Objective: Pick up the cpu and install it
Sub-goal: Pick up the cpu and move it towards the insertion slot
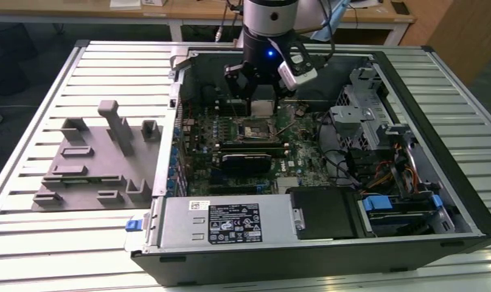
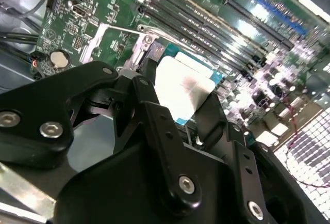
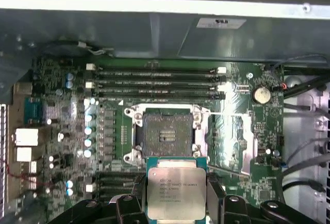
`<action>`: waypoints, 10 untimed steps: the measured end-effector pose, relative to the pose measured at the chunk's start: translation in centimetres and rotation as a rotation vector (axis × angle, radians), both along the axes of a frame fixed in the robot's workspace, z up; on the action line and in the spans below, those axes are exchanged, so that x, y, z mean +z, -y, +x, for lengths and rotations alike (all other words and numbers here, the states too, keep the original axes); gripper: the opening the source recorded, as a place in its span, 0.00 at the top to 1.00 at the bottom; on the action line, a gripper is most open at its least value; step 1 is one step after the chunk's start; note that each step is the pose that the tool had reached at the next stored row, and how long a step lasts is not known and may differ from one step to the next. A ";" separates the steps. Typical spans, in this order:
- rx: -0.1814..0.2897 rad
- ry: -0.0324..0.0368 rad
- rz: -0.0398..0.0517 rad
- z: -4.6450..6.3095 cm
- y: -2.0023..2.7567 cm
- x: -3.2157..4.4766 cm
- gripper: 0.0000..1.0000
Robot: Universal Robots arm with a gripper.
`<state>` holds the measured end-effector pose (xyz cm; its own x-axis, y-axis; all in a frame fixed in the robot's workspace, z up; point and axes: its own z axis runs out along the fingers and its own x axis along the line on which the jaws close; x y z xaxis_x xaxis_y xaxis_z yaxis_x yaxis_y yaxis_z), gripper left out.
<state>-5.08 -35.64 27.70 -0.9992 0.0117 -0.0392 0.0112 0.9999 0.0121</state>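
Note:
My gripper [image 1: 261, 102] hangs inside the open computer case, shut on the cpu [image 1: 263, 109], a small silver square chip with a teal rim. In the first wrist view the cpu [image 3: 176, 188] sits flat between two black fingers [image 3: 215, 195], its printed metal top facing the camera. It is held above the green motherboard, just to one side of the open, empty socket [image 3: 167, 133] and not over it. In the second wrist view the cpu [image 2: 183, 90] gleams white between the black finger links [image 2: 154, 115]. In the exterior view the socket [image 1: 255, 129] lies just in front of the gripper.
The socket's metal load plate [image 3: 232, 136] is folded open beside it. Memory slots [image 3: 154, 82] run along its other side. The case [image 1: 177, 121] also holds a power supply [image 1: 229, 222] and a drive cage [image 1: 363, 118] with cables. Grey fixture blocks [image 1: 99, 158] stand on the slatted table at the exterior view's left.

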 end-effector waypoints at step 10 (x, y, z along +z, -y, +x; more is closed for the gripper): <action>-0.009 -0.0002 -0.0011 -0.5 -1.13 -0.91 0.45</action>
<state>-5.63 -34.50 26.79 -0.9990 0.0205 -0.0390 0.0201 0.9997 0.0110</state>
